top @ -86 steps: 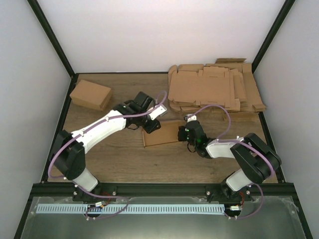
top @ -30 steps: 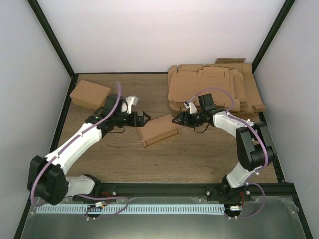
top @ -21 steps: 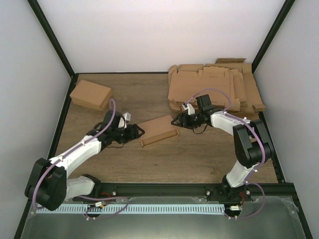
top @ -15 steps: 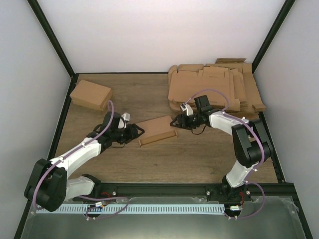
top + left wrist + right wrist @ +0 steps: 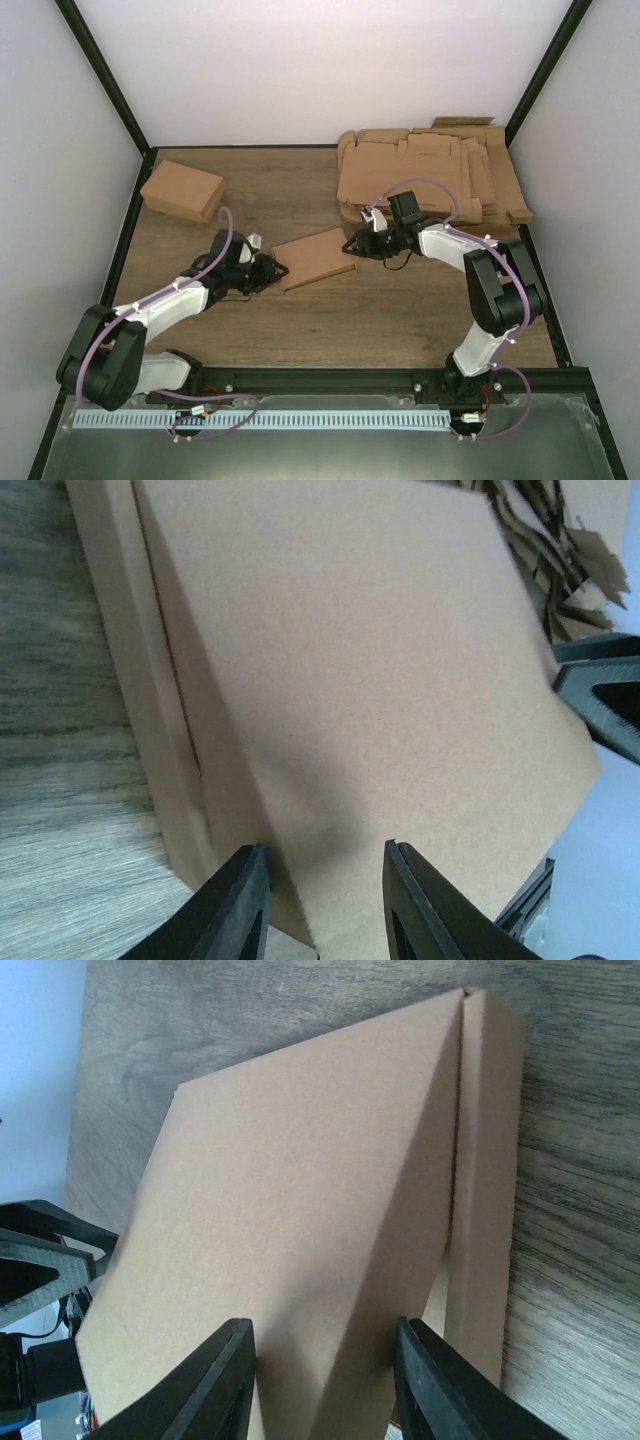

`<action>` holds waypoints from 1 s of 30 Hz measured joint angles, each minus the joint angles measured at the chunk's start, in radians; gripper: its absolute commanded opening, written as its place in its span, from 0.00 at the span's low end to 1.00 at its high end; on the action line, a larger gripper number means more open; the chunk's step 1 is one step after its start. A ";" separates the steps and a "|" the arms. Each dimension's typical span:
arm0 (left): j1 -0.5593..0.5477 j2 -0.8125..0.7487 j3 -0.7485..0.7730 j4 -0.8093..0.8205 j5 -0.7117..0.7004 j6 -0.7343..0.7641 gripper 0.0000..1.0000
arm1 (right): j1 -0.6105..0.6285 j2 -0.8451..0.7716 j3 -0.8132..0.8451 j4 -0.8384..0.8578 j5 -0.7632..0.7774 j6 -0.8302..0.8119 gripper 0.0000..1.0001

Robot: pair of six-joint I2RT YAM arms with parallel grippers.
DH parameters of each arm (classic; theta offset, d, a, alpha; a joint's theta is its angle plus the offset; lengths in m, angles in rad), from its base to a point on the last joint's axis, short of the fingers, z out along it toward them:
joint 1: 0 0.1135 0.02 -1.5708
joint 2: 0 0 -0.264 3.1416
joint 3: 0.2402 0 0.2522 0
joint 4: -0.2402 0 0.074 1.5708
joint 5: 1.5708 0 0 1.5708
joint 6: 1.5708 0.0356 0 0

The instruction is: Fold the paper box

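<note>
Wood-grain counter (image 5: 330, 320) carries all items. A thick pile of flat blanks (image 5: 430, 175) sits at 1 o'clock, out of the working area, apparently as stock.

Paper box (image 5: 312, 257) lies near the counter's centre, between the two arms. Its walls appear formed. The lid panel rests on a slant and is not seated flat, with a gap showing along the side wall in both wrist views. Judgement: closing is the step in hand, nearly complete.

A second, closed box (image 5: 182, 190) stands at 10 o'clock, well apart, seemingly set aside.

Left end effector (image 5: 275, 270) meets the paper box at its 9 o'clock end. Its fingers are moderately parted and the box corner lies in the gap between them (image 5: 318, 910). Right end effector (image 5: 350, 245) meets the 3 o'clock end, likewise moderately parted, straddling the lid edge (image 5: 325, 1385). Neither is clamped. Firm contact cannot be confirmed. Opposed placement probably steadies the box from both ends while the lid settles.
</note>
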 measured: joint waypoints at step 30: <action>-0.001 0.018 0.101 -0.134 -0.103 0.154 0.44 | 0.040 -0.074 -0.085 -0.027 0.145 -0.059 0.58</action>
